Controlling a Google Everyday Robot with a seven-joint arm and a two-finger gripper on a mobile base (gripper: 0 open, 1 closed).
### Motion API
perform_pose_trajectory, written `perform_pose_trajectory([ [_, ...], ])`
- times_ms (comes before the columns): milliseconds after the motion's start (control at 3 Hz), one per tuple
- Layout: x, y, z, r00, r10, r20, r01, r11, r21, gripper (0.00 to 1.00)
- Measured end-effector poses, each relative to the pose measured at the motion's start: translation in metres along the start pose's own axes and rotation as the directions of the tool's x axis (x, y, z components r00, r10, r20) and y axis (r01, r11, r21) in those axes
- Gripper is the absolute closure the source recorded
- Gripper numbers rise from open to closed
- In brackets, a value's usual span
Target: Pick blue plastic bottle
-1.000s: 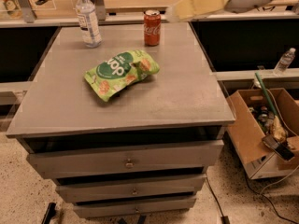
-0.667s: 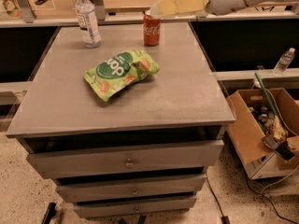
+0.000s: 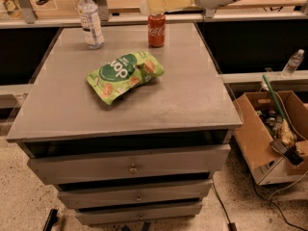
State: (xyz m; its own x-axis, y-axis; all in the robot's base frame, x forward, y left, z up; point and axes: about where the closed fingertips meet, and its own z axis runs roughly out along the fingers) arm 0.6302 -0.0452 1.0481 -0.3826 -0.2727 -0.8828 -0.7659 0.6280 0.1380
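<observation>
The blue plastic bottle [image 3: 90, 19] stands upright at the far left corner of the grey cabinet top [image 3: 192, 100]. It is clear plastic with a white cap and a white label. My gripper [image 3: 150, 4], with yellowish pads, hangs on a white arm that comes in from the upper right. It is in the air just above the red Coca-Cola can [image 3: 156, 29], well to the right of the bottle, and holds nothing.
A green snack bag [image 3: 125, 75] lies in the middle of the cabinet top. Drawers sit below the top. A cardboard box [image 3: 250, 134] of tools stands on the floor at the right, with a smaller clear bottle [image 3: 292, 63] on the ledge behind it.
My gripper has moved left along the back edge, from right of the can to above it. The bottle, can and bag have not moved.
</observation>
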Motion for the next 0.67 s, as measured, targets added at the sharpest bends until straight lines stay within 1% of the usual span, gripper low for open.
perform_pose_trajectory([
  [333, -0.001, 0.000, 0.008, 1.000, -0.011, 0.011, 0.011, 0.9997, -0.023, 0.00],
  [667, -0.005, -0.003, 0.030, 0.999, -0.030, 0.023, 0.030, 0.9995, -0.005, 0.00],
])
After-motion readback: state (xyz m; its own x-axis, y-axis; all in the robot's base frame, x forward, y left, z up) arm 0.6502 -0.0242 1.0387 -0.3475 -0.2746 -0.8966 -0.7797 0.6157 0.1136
